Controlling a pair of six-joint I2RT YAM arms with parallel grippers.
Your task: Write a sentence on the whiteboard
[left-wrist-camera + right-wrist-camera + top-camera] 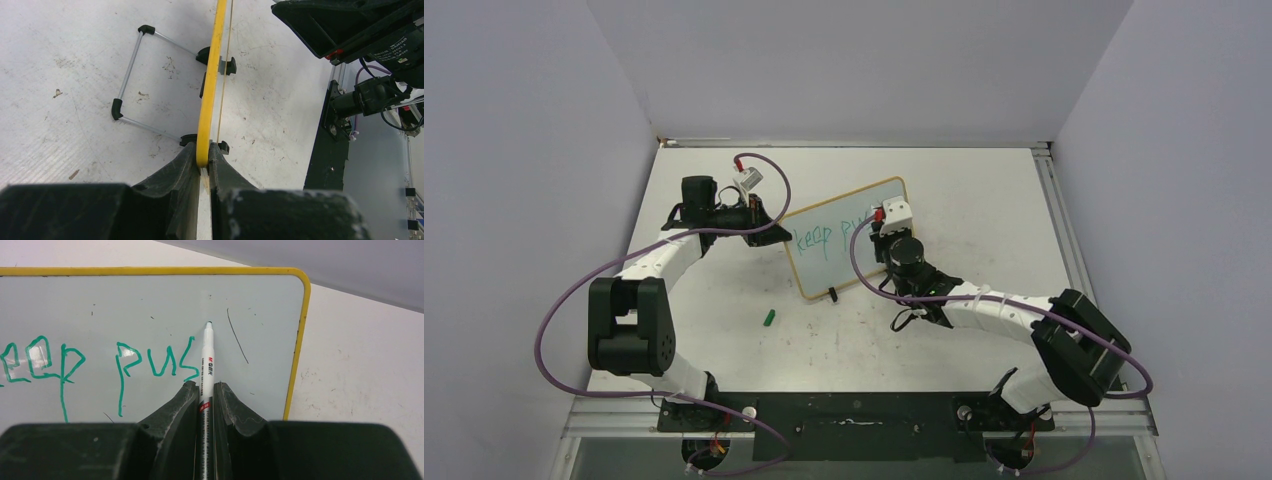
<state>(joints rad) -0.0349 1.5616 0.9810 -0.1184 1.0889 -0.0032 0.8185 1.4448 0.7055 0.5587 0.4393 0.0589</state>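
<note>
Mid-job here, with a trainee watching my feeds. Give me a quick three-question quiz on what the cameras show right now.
1. True or false: the left tool is shut on the yellow edge of the whiteboard.
2. The green writing currently reads: A) "keep pus" B) "keep pushing forward" C) "push on".
3. Fill in: the right tool grips a white ____, its tip toward the board.

Key: 1 true; 2 A; 3 marker.
</note>
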